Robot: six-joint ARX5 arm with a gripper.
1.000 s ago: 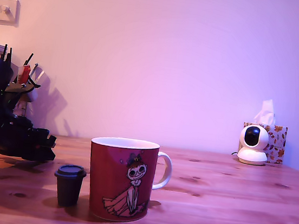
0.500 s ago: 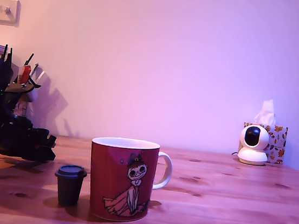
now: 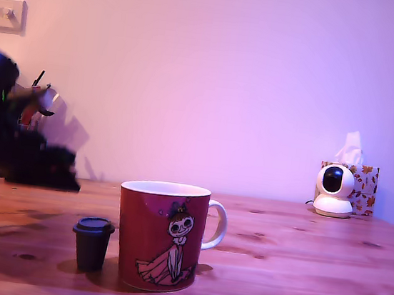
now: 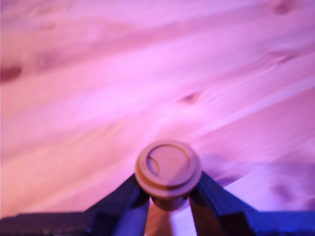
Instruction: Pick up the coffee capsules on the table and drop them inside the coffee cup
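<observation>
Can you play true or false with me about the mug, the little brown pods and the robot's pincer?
1. The pincer is squeezing a coffee capsule. True: in the wrist view its two fingers close on the pod just below the rim.
2. A second capsule stands on the table. True: it stands upright at the exterior view's left of the coffee cup.
3. That standing capsule is taller than the cup. False: it is far shorter than the cup.
4. The cup's handle points to the exterior view's left. False: it points to that view's right.
5. The cup is lying on its side. False: it stands upright.
</observation>
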